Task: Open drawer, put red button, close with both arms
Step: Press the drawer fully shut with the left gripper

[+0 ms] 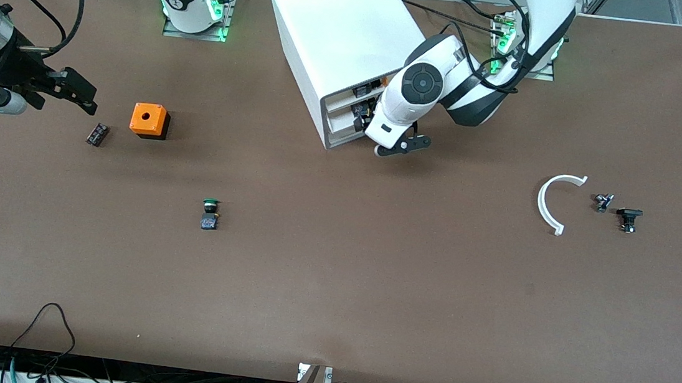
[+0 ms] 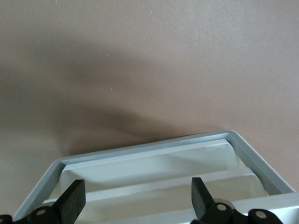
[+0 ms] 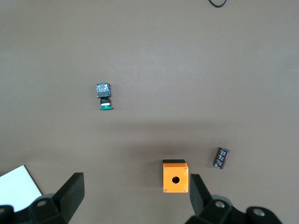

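Observation:
The white cabinet (image 1: 343,35) stands between the arms' bases. My left gripper (image 1: 398,148) is low at the cabinet's front, open and empty. In the left wrist view my left gripper (image 2: 138,201) spreads its fingers (image 2: 74,199) over the stacked white drawer fronts (image 2: 154,169) inside the grey frame (image 2: 145,148). The drawer fronts (image 1: 346,123) look pushed in. My right gripper (image 1: 83,95), also in its own wrist view (image 3: 135,198), is open and empty above the table, beside the orange box (image 1: 149,120). No red button shows in any view.
A green-capped button (image 1: 210,213) (image 3: 104,97) lies nearer the front camera than the orange box (image 3: 175,176). A small dark cylinder (image 1: 97,133) (image 3: 221,157) lies under my right gripper. Toward the left arm's end lie a white arc (image 1: 551,202) and two small dark parts (image 1: 603,202) (image 1: 629,218).

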Tool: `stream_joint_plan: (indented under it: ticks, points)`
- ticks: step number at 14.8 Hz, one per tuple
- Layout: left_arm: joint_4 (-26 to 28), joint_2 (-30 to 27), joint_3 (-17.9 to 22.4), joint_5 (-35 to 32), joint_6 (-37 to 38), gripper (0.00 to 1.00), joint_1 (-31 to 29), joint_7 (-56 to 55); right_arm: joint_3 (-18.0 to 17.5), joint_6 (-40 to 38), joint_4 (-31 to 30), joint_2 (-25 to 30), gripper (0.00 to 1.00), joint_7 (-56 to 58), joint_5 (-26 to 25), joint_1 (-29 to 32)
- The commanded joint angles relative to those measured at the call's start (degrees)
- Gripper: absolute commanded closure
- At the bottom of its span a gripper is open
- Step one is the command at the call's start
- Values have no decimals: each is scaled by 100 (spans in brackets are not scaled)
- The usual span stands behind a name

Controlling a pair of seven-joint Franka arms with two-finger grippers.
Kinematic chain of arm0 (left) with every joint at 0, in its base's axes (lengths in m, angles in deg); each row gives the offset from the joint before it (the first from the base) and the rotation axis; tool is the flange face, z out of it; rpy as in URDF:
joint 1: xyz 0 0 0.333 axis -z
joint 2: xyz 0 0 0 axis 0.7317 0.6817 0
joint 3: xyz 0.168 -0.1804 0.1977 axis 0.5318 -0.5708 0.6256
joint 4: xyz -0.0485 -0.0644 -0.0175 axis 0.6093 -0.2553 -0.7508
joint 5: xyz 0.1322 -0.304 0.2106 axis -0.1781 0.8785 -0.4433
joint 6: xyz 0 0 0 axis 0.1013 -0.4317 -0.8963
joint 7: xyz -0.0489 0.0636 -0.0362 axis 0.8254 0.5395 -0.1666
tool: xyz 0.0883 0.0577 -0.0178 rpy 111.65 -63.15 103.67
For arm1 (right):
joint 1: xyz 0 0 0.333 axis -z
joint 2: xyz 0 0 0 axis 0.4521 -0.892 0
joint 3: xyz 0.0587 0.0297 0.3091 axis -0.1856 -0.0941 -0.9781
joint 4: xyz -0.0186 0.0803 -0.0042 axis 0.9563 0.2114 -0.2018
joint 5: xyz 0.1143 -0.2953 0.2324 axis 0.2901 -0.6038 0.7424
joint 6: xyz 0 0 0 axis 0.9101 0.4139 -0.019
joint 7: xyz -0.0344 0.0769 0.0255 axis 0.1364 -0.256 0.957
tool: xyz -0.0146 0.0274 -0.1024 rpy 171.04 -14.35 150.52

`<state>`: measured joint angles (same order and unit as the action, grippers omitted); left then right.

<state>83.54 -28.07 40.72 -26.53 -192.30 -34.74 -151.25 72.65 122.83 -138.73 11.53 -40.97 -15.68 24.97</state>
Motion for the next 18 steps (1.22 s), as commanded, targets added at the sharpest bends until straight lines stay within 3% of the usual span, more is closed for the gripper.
stream_joint_plan:
  ticks: [1,12,16,18]
  points:
    - [97,-105,-208,191,50,0,-15,-163,-55,-102,136,-66,0,-10,-14,67]
    - [-9,-157,-375,182,367,0,-94,-164,-55,-58,127,-137,0,-1,-32,76]
    - [-324,-350,-305,25,541,0,-234,2,-46,-50,127,-145,0,8,-58,76]
    - [-675,-421,-314,-273,1023,0,-646,580,-55,46,127,-154,0,-1,-198,67]
